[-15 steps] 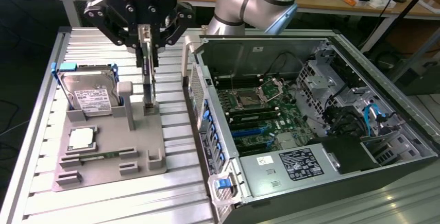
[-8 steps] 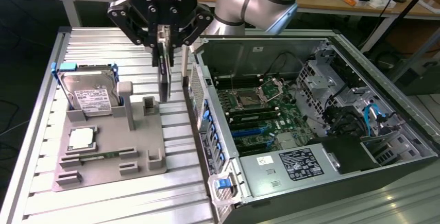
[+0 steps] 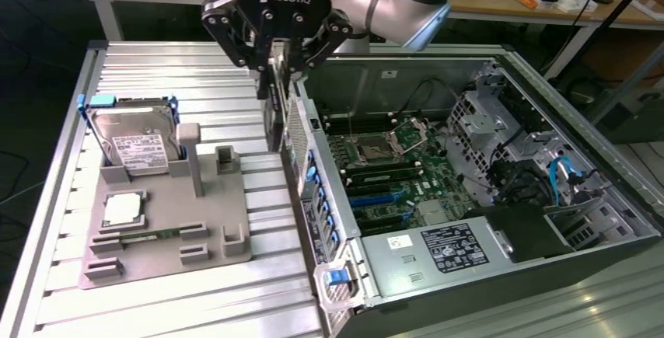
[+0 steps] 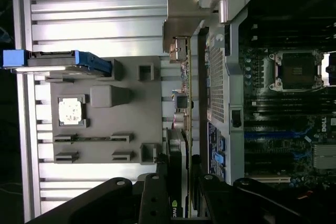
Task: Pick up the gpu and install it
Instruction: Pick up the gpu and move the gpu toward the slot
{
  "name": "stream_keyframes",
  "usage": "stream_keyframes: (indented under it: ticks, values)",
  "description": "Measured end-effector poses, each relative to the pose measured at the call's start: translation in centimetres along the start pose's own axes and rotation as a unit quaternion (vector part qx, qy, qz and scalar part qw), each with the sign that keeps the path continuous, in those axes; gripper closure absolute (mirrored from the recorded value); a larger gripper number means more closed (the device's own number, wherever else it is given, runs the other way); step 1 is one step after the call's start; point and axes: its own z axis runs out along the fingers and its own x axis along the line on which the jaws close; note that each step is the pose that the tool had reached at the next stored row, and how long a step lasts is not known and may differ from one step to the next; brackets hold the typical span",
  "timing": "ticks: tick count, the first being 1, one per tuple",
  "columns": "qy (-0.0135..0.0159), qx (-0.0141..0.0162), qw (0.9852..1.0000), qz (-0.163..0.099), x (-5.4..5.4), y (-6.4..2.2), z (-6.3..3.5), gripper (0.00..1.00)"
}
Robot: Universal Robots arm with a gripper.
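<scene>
My gripper is shut on the gpu, a thin dark card that hangs edge-down from the fingers, clear of the grey holder. It hovers just outside the open computer case's near wall, at the exterior view's left of the case. In the wrist view the gpu runs edge-on away from my gripper, and its silvery end bracket is at the far end. The card is beside the case wall, not over the motherboard.
A grey holder on the slatted metal table carries a hard drive with a blue frame, a square chip and a green memory stick. Inside the case are a processor socket, cables and a power supply.
</scene>
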Motion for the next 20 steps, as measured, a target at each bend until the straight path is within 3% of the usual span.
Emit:
stream_keyframes:
  ticks: [11,20]
  values:
    - [0.0117,0.0003,0.9999,0.000,-4.4,0.12,-0.13,0.73]
    - [0.0184,0.0008,0.9998,-0.001,-7.8,0.21,-0.24,0.73]
